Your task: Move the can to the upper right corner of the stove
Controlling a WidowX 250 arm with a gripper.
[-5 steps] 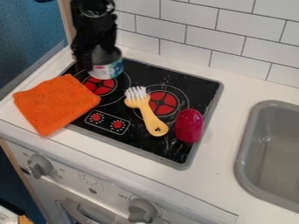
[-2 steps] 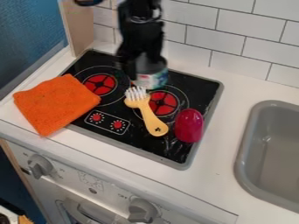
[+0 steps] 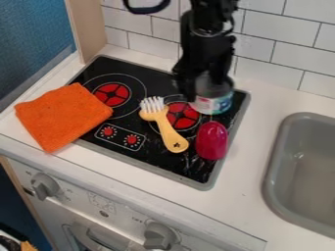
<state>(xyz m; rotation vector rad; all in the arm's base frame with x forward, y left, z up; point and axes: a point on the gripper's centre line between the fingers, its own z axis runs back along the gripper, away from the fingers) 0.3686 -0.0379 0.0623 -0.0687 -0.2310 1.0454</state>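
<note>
The can (image 3: 213, 102) is short and round, grey above, with a white label marked in pink, blue and teal. It is about upright, in the upper right of the frame, over the upper right part of the stove (image 3: 186, 169); whether its base touches is unclear. The stove lies flat left of centre, glossy black with a grey rim (image 3: 208, 185) and red burners (image 3: 112, 94).

Matte black robot arm — dark looping cable
</note>
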